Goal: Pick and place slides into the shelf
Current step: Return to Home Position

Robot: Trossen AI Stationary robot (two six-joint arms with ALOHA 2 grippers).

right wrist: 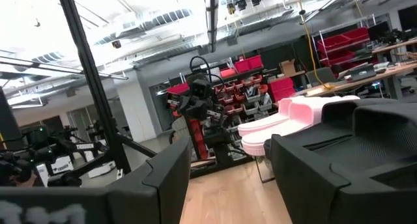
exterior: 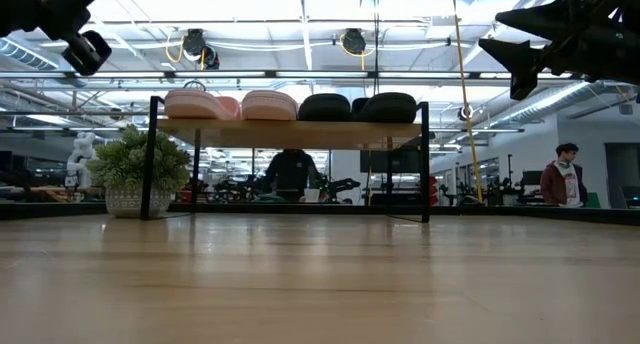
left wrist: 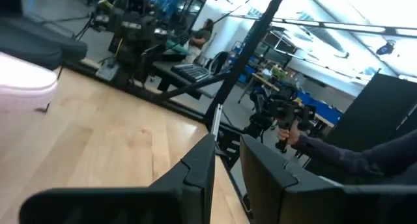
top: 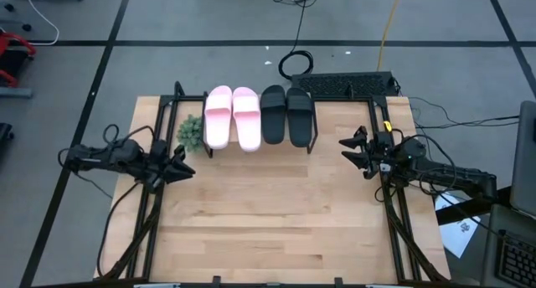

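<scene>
Operating remotely, I see the near half of the desk (top: 268, 229) as bare pale wood.

Midway back, both arms reach in from the sides, pointing toward the centre. They are lifted clear of the surface. In the low view they hang above the level of the shelf top.

The left claw (top: 182, 165) hovers over the desk's left side, just in front of a small potted plant (top: 191, 133). Its fingers stand a narrow gap apart with nothing between them.

The right claw (top: 350, 151) hovers over the right side, well apart from the footwear. Its fingers are half open and hold nothing.

At the far edge of the desk stands the shelf (exterior: 300, 133), a light plank on thin black legs, set left of centre. All four sandals sit in one row on its top. The pink slides (top: 232, 117) take the left half, side by side and touching. The black slides (top: 286, 115) take the right half, just beside them. The space under the plank is open. The plant sits on the desk just outside the shelf's left legs.

In the room beyond the desk, one person (exterior: 292, 172) shows through the gap beneath the plank. A second person (exterior: 563, 178) stands far off to the right.
</scene>
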